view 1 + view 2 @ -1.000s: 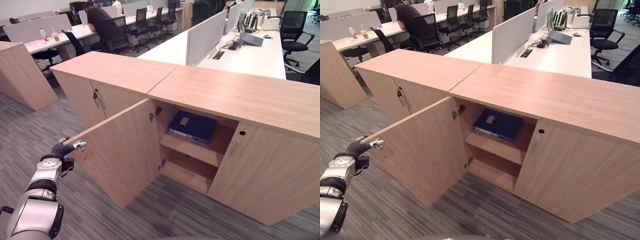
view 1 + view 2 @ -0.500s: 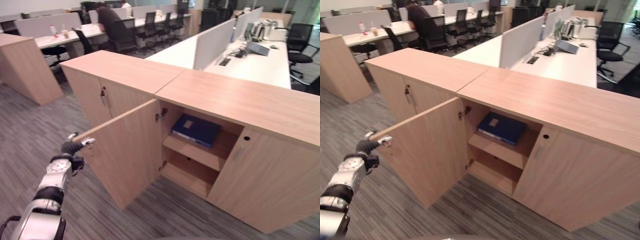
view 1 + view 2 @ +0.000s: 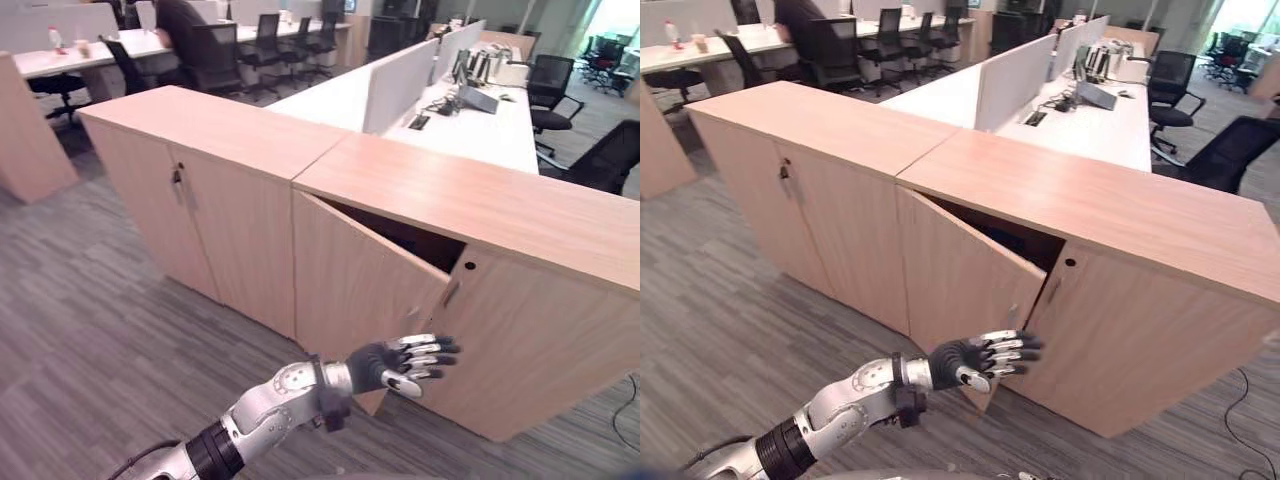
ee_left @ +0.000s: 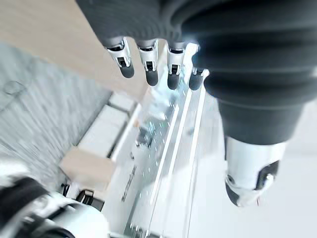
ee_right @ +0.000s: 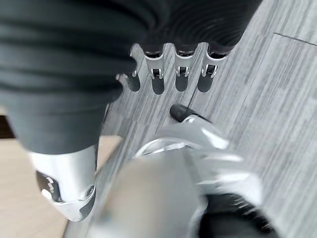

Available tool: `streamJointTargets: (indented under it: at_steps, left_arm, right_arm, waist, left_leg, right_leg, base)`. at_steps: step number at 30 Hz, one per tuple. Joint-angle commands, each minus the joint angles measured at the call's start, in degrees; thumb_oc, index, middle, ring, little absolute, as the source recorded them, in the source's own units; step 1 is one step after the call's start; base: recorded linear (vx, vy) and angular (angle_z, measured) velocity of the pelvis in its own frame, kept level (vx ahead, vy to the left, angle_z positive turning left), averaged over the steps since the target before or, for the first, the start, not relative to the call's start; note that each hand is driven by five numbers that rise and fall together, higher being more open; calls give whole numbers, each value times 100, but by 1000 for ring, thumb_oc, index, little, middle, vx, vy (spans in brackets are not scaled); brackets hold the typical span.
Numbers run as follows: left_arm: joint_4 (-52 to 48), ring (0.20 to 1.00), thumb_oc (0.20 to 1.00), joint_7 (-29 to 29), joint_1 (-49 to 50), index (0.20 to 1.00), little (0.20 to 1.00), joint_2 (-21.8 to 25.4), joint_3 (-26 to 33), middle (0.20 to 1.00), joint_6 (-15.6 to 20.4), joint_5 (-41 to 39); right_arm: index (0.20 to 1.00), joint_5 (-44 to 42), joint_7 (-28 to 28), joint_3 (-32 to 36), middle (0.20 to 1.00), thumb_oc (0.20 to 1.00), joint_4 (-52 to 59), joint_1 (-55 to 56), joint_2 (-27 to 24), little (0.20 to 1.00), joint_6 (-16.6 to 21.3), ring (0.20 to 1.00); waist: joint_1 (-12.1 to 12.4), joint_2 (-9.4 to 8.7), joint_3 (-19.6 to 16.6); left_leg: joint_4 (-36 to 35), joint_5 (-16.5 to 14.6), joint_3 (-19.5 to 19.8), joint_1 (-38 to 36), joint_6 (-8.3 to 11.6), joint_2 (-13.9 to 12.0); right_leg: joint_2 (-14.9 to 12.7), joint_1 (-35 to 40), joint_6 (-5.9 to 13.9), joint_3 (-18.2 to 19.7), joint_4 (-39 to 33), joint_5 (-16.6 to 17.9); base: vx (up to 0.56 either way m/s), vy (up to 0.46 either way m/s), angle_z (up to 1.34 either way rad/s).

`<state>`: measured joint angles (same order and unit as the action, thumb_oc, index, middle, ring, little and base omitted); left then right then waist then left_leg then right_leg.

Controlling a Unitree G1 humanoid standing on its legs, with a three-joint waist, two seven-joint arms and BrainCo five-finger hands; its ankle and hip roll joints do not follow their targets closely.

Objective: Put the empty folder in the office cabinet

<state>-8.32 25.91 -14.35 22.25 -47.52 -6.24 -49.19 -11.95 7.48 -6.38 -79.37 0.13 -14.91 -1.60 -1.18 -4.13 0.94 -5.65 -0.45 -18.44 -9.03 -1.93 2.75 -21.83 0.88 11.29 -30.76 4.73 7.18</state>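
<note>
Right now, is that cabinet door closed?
Not quite: the door stands slightly ajar, a dark gap showing at its top edge, the left hand open against it.

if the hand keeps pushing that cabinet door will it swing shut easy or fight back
Probably easy: the door is a thin flat panel, already nearly shut, so it should swing on its hinges. It looks rigid, unlikely to flex under the open left hand. It may bang against the cabinet if pushed hard.

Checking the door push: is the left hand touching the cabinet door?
Cannot tell. In the left eye view the left hand, fingers straight, overlaps the lower edge of the half-shut cabinet door, but no view shows contact or a gap plainly.
</note>
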Motion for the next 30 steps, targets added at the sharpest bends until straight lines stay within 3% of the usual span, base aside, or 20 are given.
streamJointTargets:
  at_steps: [1,8,12,14,15,18,20,21,22,23,24,28,30]
  left_arm:
    - [353,1000,1000,118,33,1000,1000,-150,533,1000,343,-210]
    - [666,1000,1000,163,697,1000,1000,-107,936,1000,264,-379]
    - [1193,1000,1000,73,1530,1000,1000,149,1670,1000,290,-335]
    - [1725,1000,1000,-156,2150,1000,1000,203,2448,1000,334,-86]
    - [1729,1000,1000,-151,2159,1000,1000,198,2456,1000,337,-78]
    - [3085,1000,1000,-280,2674,1000,1000,-11,3252,1000,265,429]
    - [3473,1000,1000,-289,2736,1000,1000,-97,3425,1000,244,544]
    - [4440,1000,1000,-329,2707,1000,1000,-251,3677,1000,270,1026]
    - [4471,1000,1000,-318,2691,1000,1000,-264,3681,1000,288,1038]
    - [5458,1000,1000,-516,2609,1000,1000,-483,3977,1000,323,1467]
    - [5486,1000,1000,-510,2593,1000,1000,-497,3984,1000,340,1476]
    - [7355,1000,1000,-1021,2156,1000,1000,-1026,5100,1000,579,1593]
    - [7769,1000,1000,-1388,1962,1000,1000,-1107,5576,1000,804,1441]
  right_arm:
    - [1000,140,64,-185,1000,1000,-392,-173,116,1000,145,1000]
    - [1000,136,60,-148,1000,1000,-439,-122,239,1000,138,1000]
    - [1000,57,165,-104,1000,1000,-281,-5,273,1000,152,1000]
    - [1000,0,194,35,1000,1000,-300,12,323,1000,88,1000]
    - [1000,-2,193,24,1000,1000,-300,15,323,1000,87,1000]
    - [1000,-132,265,141,1000,1000,-295,19,294,1000,24,1000]
    - [1000,-139,267,148,1000,1000,-278,26,258,1000,11,1000]
    - [1000,-179,327,152,1000,1000,-252,29,180,1000,-11,1000]
    - [1000,-180,327,149,1000,1000,-251,26,175,1000,-12,1000]
    - [1000,-169,337,103,1000,1000,-230,32,91,1000,-30,1000]
    - [1000,-170,337,98,1000,1000,-230,26,84,1000,-30,1000]
    - [1000,-300,344,-27,1000,1000,-139,73,9,1000,-20,1000]
    - [1000,-350,272,-156,1000,1000,-65,54,-28,1000,30,1000]
  waist:
    - [2,74,-5]
    - [65,60,-8]
    - [123,81,11]
    - [183,100,6]
    - [175,101,-2]
    - [250,85,-32]
    - [252,82,-55]
    - [256,77,-110]
    - [254,83,-110]
    - [245,77,-170]
    - [242,84,-173]
    - [238,31,-255]
    - [225,5,-285]
  left_leg:
    - [258,-878,745,-31,-162,196]
    - [209,-827,769,-32,-141,200]
    - [169,-790,766,-18,-97,168]
    - [169,-741,723,23,-52,101]
    - [169,-741,722,25,-49,98]
    - [176,-664,672,108,48,-45]
    - [174,-641,648,133,84,-95]
    - [175,-593,587,184,165,-207]
    - [174,-592,585,187,171,-213]
    - [190,-530,516,267,262,-344]
    - [191,-529,513,274,267,-351]
    - [211,-396,430,388,493,-674]
    - [247,-343,379,413,640,-908]
  right_leg:
    - [-379,-90,371,-71,-119,935]
    - [-384,-70,371,-177,-128,903]
    - [-266,-76,371,-189,-290,709]
    - [-142,-87,318,-196,-432,594]
    - [-138,-87,317,-197,-436,594]
    - [69,-61,250,-156,-617,440]
    - [135,-46,229,-150,-687,405]
    - [300,-4,169,-124,-842,313]
    - [308,-6,163,-124,-848,313]
    - [478,-11,78,-54,-947,178]
    - [484,-20,72,-52,-946,173]
    - [829,-116,-118,147,-973,-153]
    - [1065,-160,-227,261,-973,-338]
  base:
    - [-12,-24,-5]
    - [-7,-13,2]
    - [-9,-49,2]
    - [2,-99,-1]
    - [11,-155,-6]
    - [11,-153,-5]
    - [12,-184,-9]
    - [9,-141,-9]
    - [7,-281,-12]
    - [1,-149,-6]
    - [5,-239,-11]
    - [24,-258,-17]
    - [44,-334,-15]
